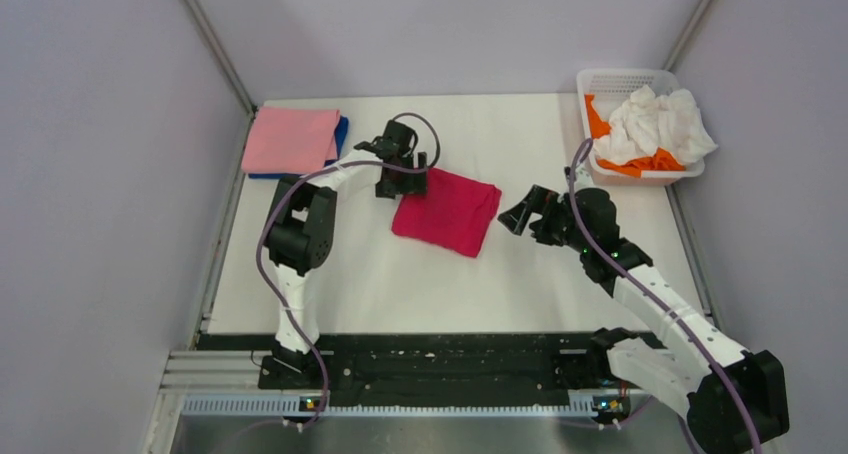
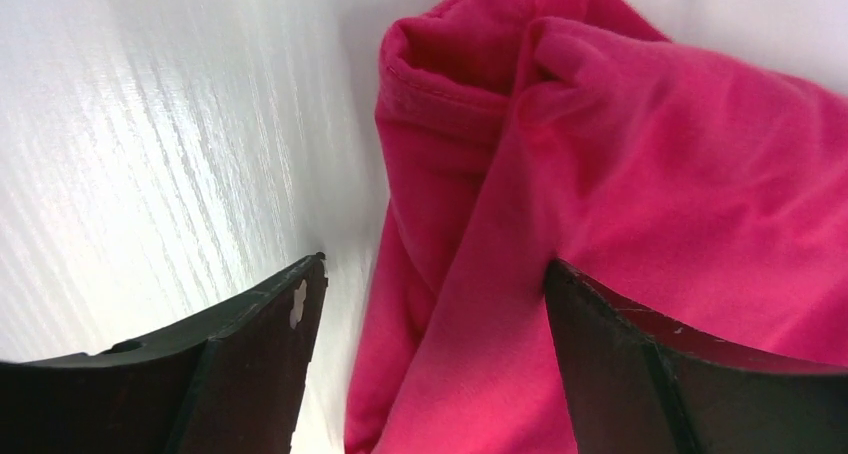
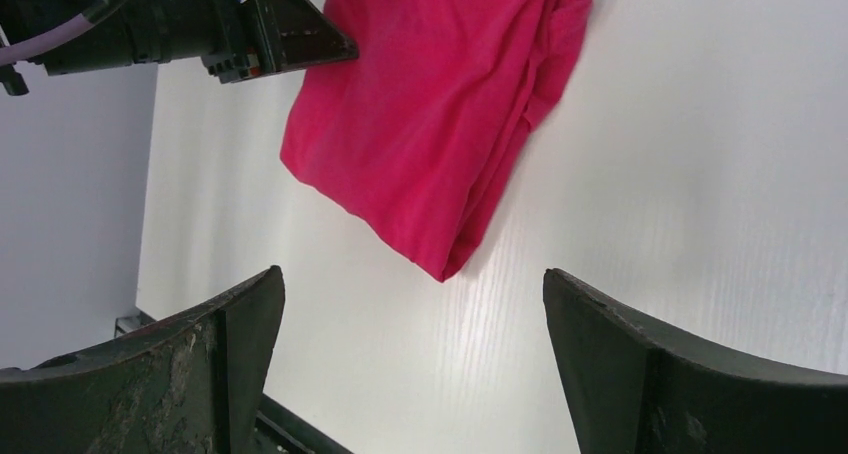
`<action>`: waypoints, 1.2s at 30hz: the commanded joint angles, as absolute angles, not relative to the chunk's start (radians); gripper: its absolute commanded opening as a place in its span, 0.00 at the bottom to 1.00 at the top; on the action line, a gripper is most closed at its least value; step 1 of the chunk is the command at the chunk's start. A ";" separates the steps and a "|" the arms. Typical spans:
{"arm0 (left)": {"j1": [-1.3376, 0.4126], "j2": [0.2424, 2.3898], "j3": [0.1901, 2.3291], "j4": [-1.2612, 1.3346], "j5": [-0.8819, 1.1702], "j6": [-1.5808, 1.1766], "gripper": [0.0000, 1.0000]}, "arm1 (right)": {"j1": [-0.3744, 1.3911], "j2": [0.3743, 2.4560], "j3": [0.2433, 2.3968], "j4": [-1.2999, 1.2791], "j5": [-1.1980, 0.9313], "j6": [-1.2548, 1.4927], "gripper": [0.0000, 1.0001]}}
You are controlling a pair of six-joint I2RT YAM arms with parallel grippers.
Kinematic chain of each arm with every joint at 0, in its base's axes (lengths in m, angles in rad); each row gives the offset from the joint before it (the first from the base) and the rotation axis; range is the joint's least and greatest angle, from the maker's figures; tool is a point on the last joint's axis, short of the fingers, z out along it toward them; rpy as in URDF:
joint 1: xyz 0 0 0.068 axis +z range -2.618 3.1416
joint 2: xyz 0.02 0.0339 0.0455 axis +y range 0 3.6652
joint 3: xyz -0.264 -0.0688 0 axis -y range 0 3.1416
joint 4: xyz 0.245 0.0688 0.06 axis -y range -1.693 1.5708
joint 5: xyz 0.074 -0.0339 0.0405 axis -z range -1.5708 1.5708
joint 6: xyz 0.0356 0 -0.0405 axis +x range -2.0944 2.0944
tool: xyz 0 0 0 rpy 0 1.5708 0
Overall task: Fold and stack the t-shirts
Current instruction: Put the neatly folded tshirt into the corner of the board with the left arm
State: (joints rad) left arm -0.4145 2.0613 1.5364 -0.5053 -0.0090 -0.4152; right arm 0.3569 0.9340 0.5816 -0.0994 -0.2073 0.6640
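Centre of the table (image 1: pixel 540 139), and there's the crimson-red t-shirt (image 1: pixel 447 211), folded into a tidy, slightly skewed rectangle and lying flat on the white surface. Up close from the left wrist, its edge shows a stitched hem with the layers bunched and rolled over one another.

Right on its far-left corner sits the left gripper (image 1: pixel 402 184), pointing down at the cloth. Its jaws stand apart and straddle the shirt's edge: one of the fingers (image 2: pixel 255 349) is over bare table, the other over red fabric, and the folded edge runs up between them. No pinch on the cloth that I can see.

Over to the right of the shirt, apart from it, the right gripper (image 1: pixel 512 215) hangs above the table and faces the shirt's right side. Its jaws are spread wide with nothing between them; through that gap the wrist camera sees most of the red rectangle and the left arm's dark fingers at the shirt's far corner.

Further out, in the far-left corner of the table, a folded light pink t-shirt (image 1: pixel 292 139) lies on top of a blue t-shirt (image 1: pixel 343 132), which peeks out along the right and near edges. In the far-right corner stands the white mesh basket (image 1: pixel 622 73), holding a crumpled white t-shirt (image 1: pixel 655 124) heaped over an orange t-shirt (image 1: pixel 645 163).
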 commanded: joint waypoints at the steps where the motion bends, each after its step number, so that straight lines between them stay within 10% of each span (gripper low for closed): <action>1: -0.415 2.118 1.562 -0.542 -0.020 -0.390 0.83 | 0.349 0.913 0.616 -0.129 -0.170 0.621 0.99; 9: -0.439 2.175 1.576 -0.534 0.052 -0.405 0.57 | 0.344 0.885 0.625 -0.168 -0.114 0.586 0.99; 14: -0.454 2.177 1.607 -0.554 -0.029 -0.413 0.00 | 0.322 0.863 0.623 -0.194 -0.090 0.575 0.99; 24: -0.447 2.107 1.776 -0.615 -0.654 -0.228 0.00 | 0.308 0.847 0.604 -0.233 0.020 0.573 0.99; 36: -0.334 2.042 1.847 -0.388 -0.791 0.193 0.00 | 0.307 0.788 0.593 -0.287 0.159 0.583 0.99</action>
State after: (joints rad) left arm -0.3779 2.1288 1.7847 -0.5041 -0.7132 0.0299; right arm 0.3157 0.8230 0.5831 -0.2852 0.0971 0.5861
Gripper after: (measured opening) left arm 0.029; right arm 0.985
